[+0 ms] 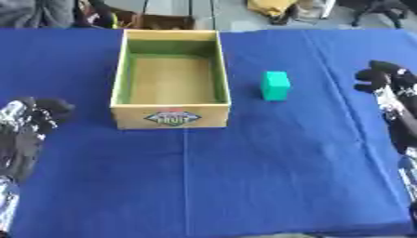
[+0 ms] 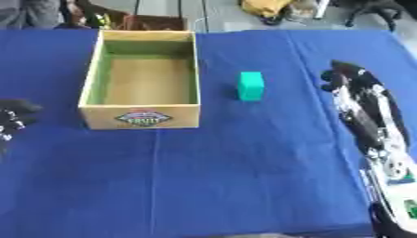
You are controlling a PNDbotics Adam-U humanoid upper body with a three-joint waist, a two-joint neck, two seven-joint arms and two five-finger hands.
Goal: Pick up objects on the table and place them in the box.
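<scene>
A green block (image 1: 275,85) stands on the blue desk (image 1: 269,167) right of centre, just beside the open wooden box (image 1: 170,79) but apart from it. The box sits upper centre. The right hand (image 2: 346,76) shows at the right edge with curled fingers holding nothing. The left hand (image 1: 39,114) shows at the left edge; whether its fingers are apart or together cannot be told.

The box (image 1: 171,118) label reads blurred (left robot hand (image 2: 12,116) cut off).
</scene>
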